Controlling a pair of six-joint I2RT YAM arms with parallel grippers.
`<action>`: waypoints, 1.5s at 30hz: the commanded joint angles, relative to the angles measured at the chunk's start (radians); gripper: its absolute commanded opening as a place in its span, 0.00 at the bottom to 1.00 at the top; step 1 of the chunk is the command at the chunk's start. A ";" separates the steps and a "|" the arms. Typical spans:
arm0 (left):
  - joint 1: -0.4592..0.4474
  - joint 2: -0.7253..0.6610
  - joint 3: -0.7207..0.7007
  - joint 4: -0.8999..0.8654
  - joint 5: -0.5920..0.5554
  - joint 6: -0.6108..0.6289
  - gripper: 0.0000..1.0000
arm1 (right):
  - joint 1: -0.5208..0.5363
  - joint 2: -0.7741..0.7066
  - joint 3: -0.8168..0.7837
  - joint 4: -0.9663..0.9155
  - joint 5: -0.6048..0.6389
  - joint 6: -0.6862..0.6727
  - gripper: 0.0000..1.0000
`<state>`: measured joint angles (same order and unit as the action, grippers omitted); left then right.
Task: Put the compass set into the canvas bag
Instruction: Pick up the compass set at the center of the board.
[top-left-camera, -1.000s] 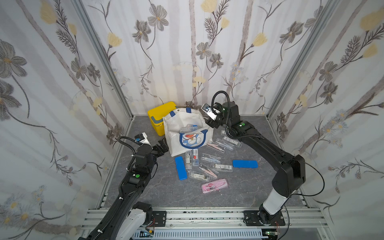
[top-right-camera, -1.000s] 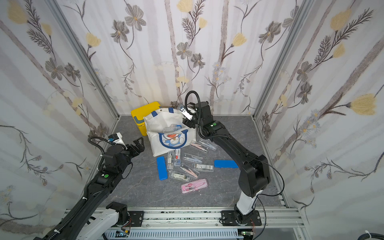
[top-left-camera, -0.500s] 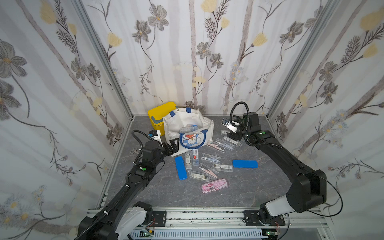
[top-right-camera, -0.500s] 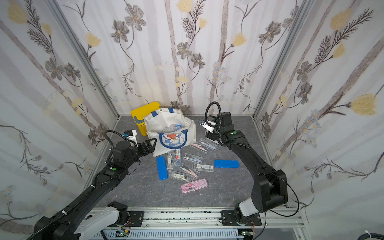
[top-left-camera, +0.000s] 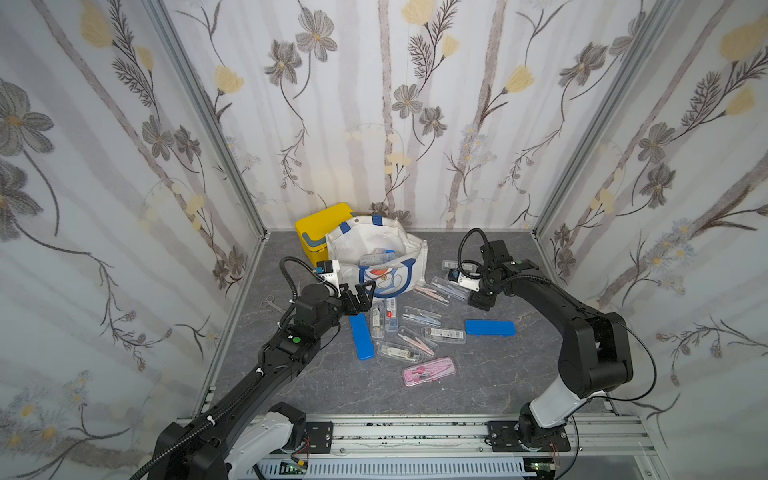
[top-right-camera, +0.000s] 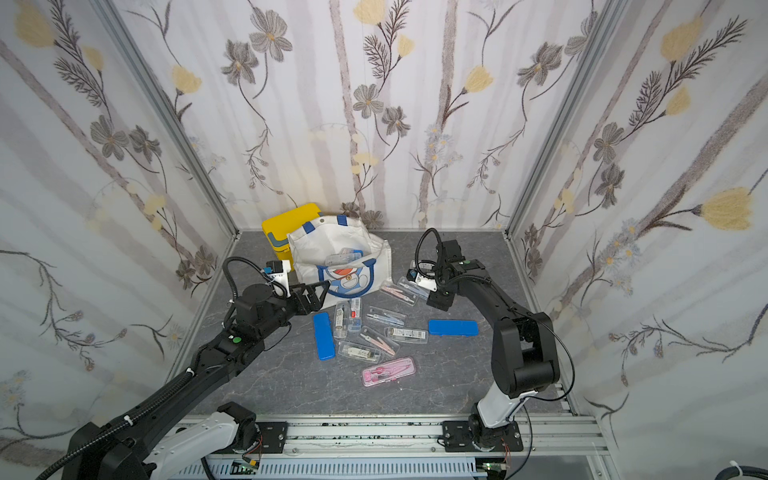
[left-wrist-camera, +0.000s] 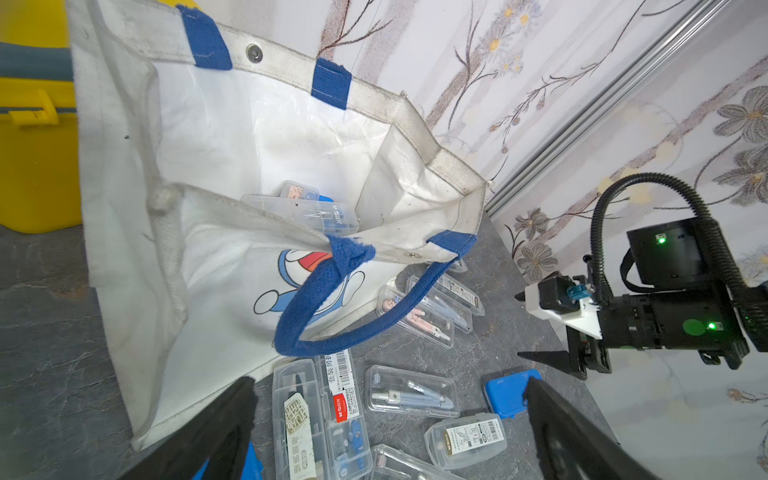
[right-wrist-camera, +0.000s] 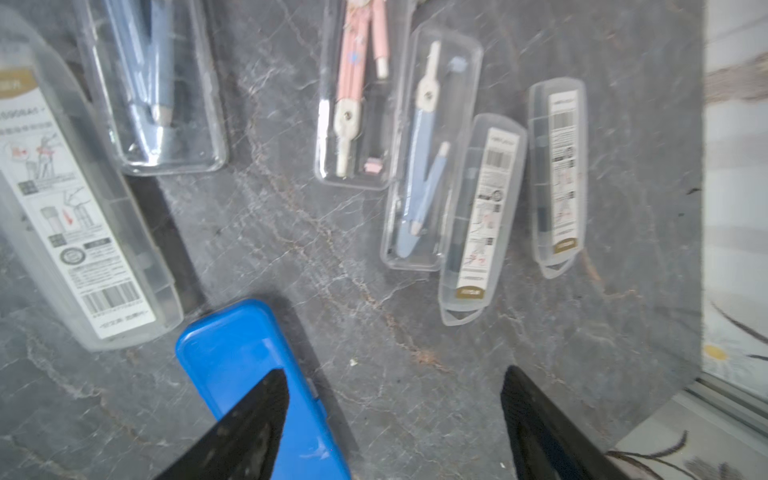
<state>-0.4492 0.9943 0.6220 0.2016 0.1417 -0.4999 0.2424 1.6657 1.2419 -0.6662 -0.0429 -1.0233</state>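
Observation:
The white canvas bag (top-left-camera: 376, 243) (top-right-camera: 332, 241) (left-wrist-camera: 232, 137) stands open at the back, blue handle drooping over its cat-face pocket. More than one clear compass set case (top-left-camera: 376, 257) (left-wrist-camera: 309, 212) lies inside it. Several more clear cases (top-left-camera: 442, 333) (right-wrist-camera: 428, 166), two blue cases (top-left-camera: 490, 327) (top-left-camera: 360, 336) and a pink case (top-left-camera: 430, 371) lie scattered on the grey table in front. My left gripper (top-left-camera: 362, 295) (top-right-camera: 316, 293) (left-wrist-camera: 388, 384) is open and empty by the bag's front left corner. My right gripper (top-left-camera: 478, 302) (top-right-camera: 438, 302) (right-wrist-camera: 394, 372) hangs open, holding nothing, low over bare table beside a blue case (right-wrist-camera: 249, 353).
A yellow plastic box (top-left-camera: 318, 228) stands behind the bag on the left. A small scissors-like metal item (top-left-camera: 269, 302) lies near the left wall. Flowered walls close in the table on three sides; a metal rail (top-left-camera: 415, 432) runs along the front.
My right gripper left the bag's mouth, swinging right and down to the cases on the table. My left arm moved right across the bag's front corner.

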 joint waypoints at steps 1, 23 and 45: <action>-0.001 0.000 0.000 0.046 -0.025 0.025 1.00 | -0.009 0.012 -0.028 -0.081 0.003 -0.017 0.81; 0.000 -0.032 -0.057 0.055 -0.065 0.042 1.00 | -0.064 -0.010 -0.211 -0.072 -0.012 -0.028 0.87; 0.000 -0.061 -0.082 0.051 -0.086 0.035 1.00 | -0.071 0.035 -0.246 0.027 -0.032 -0.083 0.85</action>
<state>-0.4500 0.9371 0.5438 0.2302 0.0727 -0.4709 0.1753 1.6840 0.9787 -0.6117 -0.0341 -1.0863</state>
